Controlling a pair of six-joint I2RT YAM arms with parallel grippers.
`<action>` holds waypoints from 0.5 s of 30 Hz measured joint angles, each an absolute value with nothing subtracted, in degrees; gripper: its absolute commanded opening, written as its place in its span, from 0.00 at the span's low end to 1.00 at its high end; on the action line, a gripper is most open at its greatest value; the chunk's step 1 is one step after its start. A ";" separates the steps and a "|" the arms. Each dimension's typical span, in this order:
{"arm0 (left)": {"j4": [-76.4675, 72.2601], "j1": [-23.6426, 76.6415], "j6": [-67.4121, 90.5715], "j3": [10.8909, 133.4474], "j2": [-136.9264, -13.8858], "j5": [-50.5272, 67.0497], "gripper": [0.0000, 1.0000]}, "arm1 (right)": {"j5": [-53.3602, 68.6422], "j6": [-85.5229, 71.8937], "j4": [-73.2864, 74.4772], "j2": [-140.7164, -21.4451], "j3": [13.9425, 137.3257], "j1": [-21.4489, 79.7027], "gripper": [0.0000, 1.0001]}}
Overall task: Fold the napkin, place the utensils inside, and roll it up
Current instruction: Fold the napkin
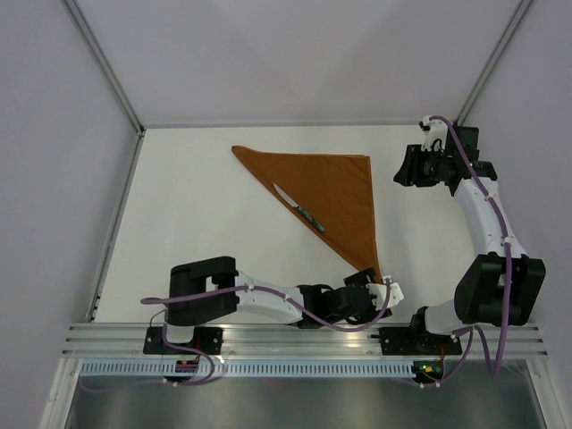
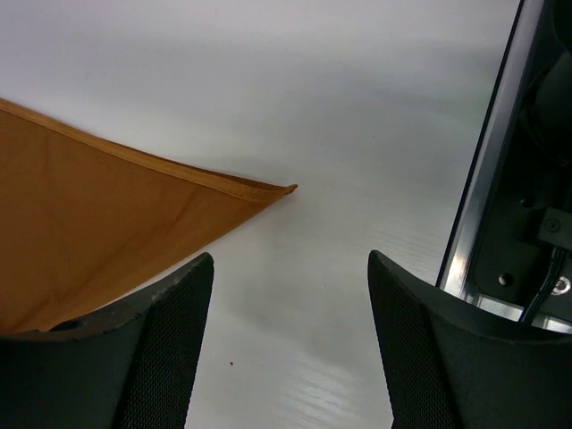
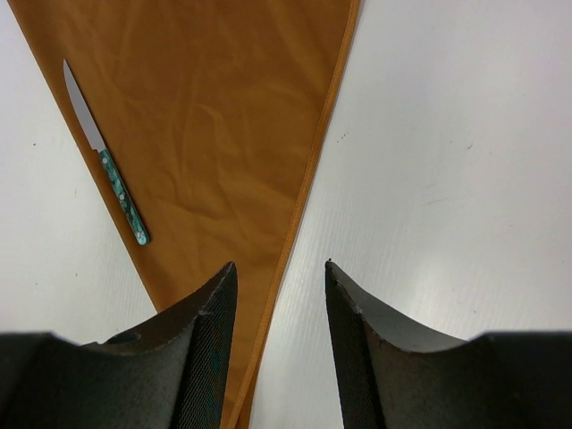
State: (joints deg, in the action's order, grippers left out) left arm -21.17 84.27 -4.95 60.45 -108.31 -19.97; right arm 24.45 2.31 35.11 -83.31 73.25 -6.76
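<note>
Top view: the napkin (image 1: 335, 192) lies folded in a triangle, with the knife (image 1: 299, 207) along its long diagonal edge. The left gripper (image 1: 374, 288) is at the napkin's near tip, the right gripper (image 1: 404, 167) beside its far right corner.
Left wrist: jaws spread and empty, the tip just ahead.
Right wrist: jaws spread over the napkin's right hem, gripping nothing

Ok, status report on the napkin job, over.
Left gripper open, empty, at near corner of napkin. Right gripper open, over its right edge. Napkin a triangle, knife on its long edge. Nothing in the way.
</note>
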 measured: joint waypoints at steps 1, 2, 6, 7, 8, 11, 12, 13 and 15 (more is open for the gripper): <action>-21.69 84.60 -5.87 60.49 -109.27 -20.27 0.73 | 24.38 2.33 35.11 -83.44 73.10 -6.76 0.50; -22.17 84.79 -6.81 60.60 -110.24 -20.73 0.73 | 24.34 2.35 35.09 -83.46 72.86 -6.76 0.50; -24.29 84.86 -10.04 61.14 -113.36 -22.39 0.72 | 24.29 2.39 35.14 -83.46 72.44 -6.76 0.50; -24.82 84.84 -10.79 61.30 -113.91 -22.74 0.72 | 24.29 2.42 35.09 -83.46 72.44 -6.76 0.50; -25.41 84.84 -11.51 61.41 -114.43 -23.31 0.71 | 24.32 2.52 35.05 -83.46 72.44 -6.76 0.50; -27.40 84.84 -13.65 61.98 -115.79 -25.04 0.70 | 24.32 2.61 34.94 -83.55 72.40 -6.76 0.50; -28.18 84.86 -14.48 62.24 -116.33 -25.63 0.70 | 24.32 2.63 34.89 -83.59 72.40 -6.76 0.51; -29.26 84.86 -15.31 62.43 -116.86 -26.17 0.70 | 24.32 2.66 34.89 -83.68 72.40 -6.76 0.51; -30.52 84.86 -16.82 62.87 -118.08 -27.03 0.70 | 24.32 2.74 34.79 -83.90 72.38 -6.76 0.51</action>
